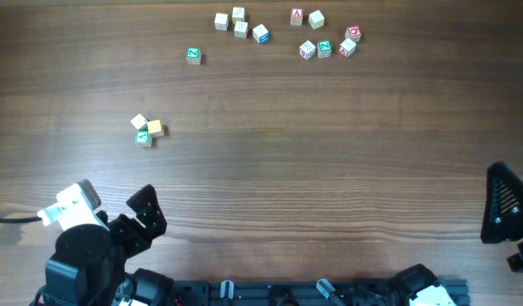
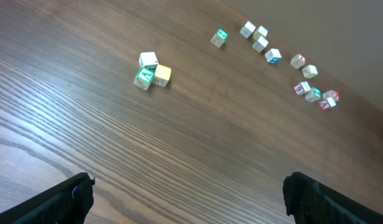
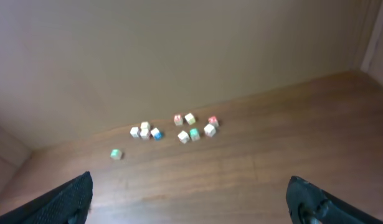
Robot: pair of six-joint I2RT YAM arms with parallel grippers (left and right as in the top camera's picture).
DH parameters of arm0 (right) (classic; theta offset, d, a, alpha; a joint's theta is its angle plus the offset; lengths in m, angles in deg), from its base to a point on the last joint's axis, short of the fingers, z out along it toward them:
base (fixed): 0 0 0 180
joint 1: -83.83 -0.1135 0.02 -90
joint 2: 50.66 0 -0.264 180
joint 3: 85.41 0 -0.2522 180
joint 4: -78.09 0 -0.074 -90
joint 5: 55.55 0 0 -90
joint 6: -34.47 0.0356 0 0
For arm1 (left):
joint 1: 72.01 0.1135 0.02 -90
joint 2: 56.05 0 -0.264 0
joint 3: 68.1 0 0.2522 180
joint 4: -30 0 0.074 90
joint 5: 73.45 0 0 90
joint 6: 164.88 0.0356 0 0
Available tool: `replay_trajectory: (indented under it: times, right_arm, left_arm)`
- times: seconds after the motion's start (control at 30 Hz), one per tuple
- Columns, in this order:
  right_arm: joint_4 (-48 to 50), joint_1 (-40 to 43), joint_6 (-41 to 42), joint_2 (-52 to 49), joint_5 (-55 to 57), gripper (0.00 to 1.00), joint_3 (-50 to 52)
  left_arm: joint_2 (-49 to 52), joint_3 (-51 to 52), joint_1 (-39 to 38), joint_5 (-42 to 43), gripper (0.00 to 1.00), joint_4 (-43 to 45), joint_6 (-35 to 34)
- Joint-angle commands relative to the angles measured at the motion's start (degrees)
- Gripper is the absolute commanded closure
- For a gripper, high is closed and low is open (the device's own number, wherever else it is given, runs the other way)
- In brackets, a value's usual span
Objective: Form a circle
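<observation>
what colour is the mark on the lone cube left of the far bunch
Green. The lone cube shows best in the left wrist view.

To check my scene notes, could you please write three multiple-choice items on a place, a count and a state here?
1. Where is the cube cluster in the overhead view? A) left half B) right edge C) far edge
2. How many cubes form it? A) two B) three C) six
3. The left gripper is: A) shut on a cube B) shut, empty C) open, empty
Answers: A, it sits left of centre; B, three touching cubes; C, its jaws stand wide apart, nothing between.
</observation>
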Motion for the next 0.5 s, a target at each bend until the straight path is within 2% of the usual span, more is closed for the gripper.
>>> replay_trajectory:
  times: [0.0, 0.13, 0.17, 0.27, 0.37, 0.4, 0.47]
  right_arm:
    - [-4.37, -0.39, 1.77, 0.11, 0.98, 0.01, 0.5]
    - [-10.91, -0.37, 0.59, 0.11, 1.7, 0.0, 0.5]
    - [-10.8, -0.39, -2.71, 0.15, 1.99, 0.0, 0.66]
    - [-5.68, -0.02, -4.26, 0.39, 5.4, 0.0, 4.02]
    - [10.84, 7.1, -13.2, 2.95, 0.55, 0.0, 17.42]
    - [21.49, 11.69, -14.93, 6.21, -4.66, 0.0, 26.8]
    - [35.17, 16.7, -14.91, 11.82, -9.88, 0.0, 39.08]
  left_arm:
    - [-0.42, 0.17, -0.26, 0.52, 0.0, -0.07, 0.7]
    - [-0.42, 0.17, -0.26, 0.52, 0.0, -0.07, 0.7]
    - [-0.42, 0.17, -0.26, 0.52, 0.0, -0.07, 0.7]
    - [-0.42, 0.17, -0.26, 0.52, 0.0, -0.07, 0.7]
    - [-0.42, 0.17, -0.26, 0.5, 0.0, -0.07, 0.7]
    - [-0.42, 0.17, -0.26, 0.52, 0.0, -0.07, 0.7]
    - [-0.42, 0.17, -0.26, 0.52, 0.0, -0.07, 0.7]
